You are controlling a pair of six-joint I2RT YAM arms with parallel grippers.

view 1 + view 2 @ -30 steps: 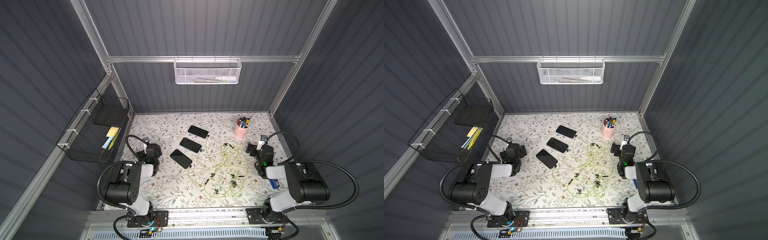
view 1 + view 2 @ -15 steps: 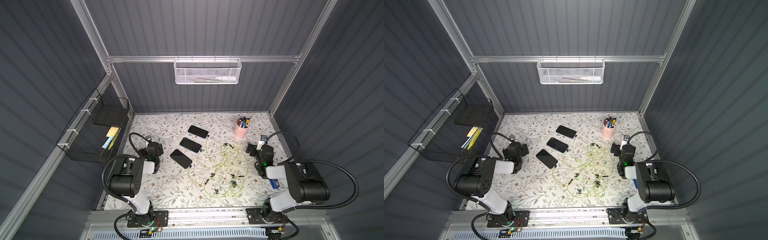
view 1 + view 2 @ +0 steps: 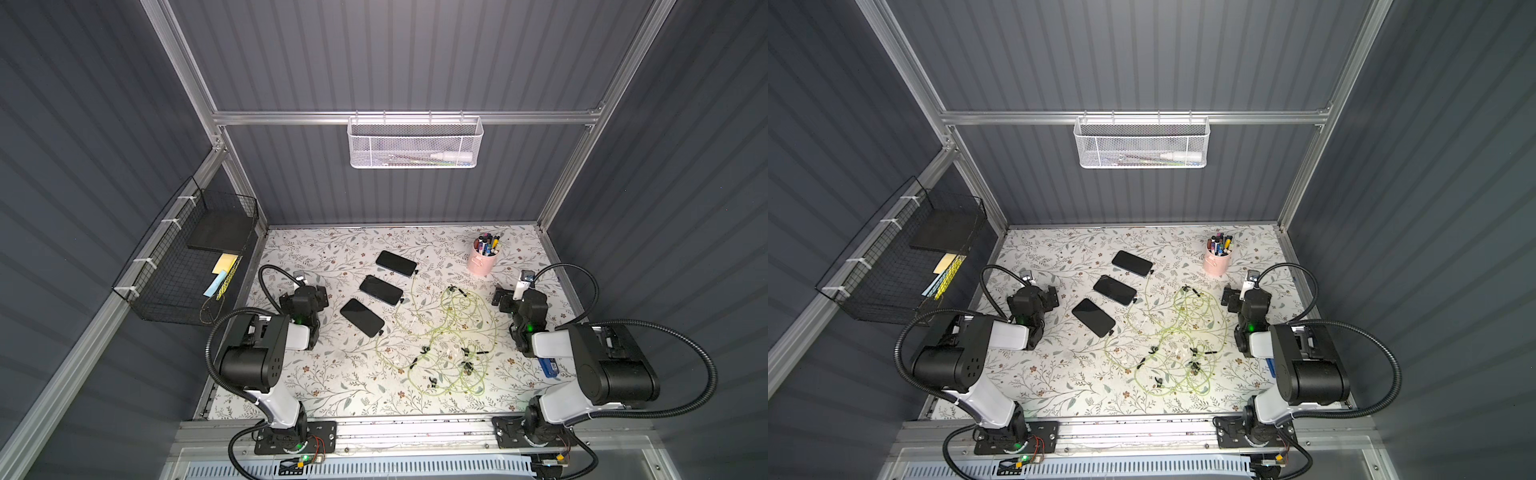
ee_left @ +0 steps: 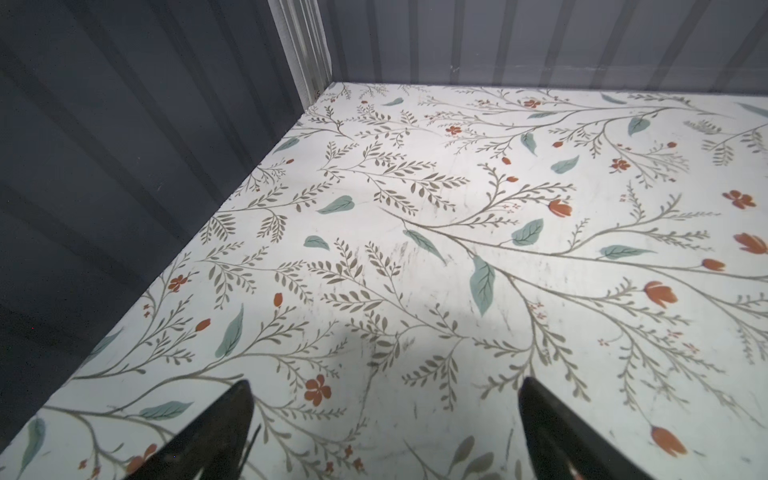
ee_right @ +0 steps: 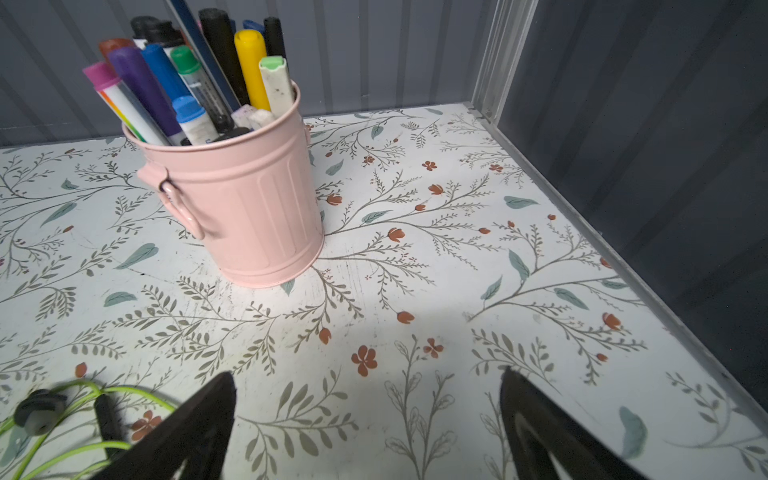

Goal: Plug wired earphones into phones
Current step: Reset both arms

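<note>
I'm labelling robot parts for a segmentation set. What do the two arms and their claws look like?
The left arm and right arm both have chunky black joint housings joined by white links. Each carries a black ribbed hose and shows a small green light. The left claw and right claw end in dark, tapering fingers.

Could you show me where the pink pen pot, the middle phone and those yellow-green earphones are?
Pink pen pot [image 5: 249, 208], right wrist view, on its ribbed side wall.
Middle phone [image 3: 381, 289], in a top view, centre of its dark screen.
Earphones [image 5: 37, 409], right wrist view, on a black earbud.
</note>
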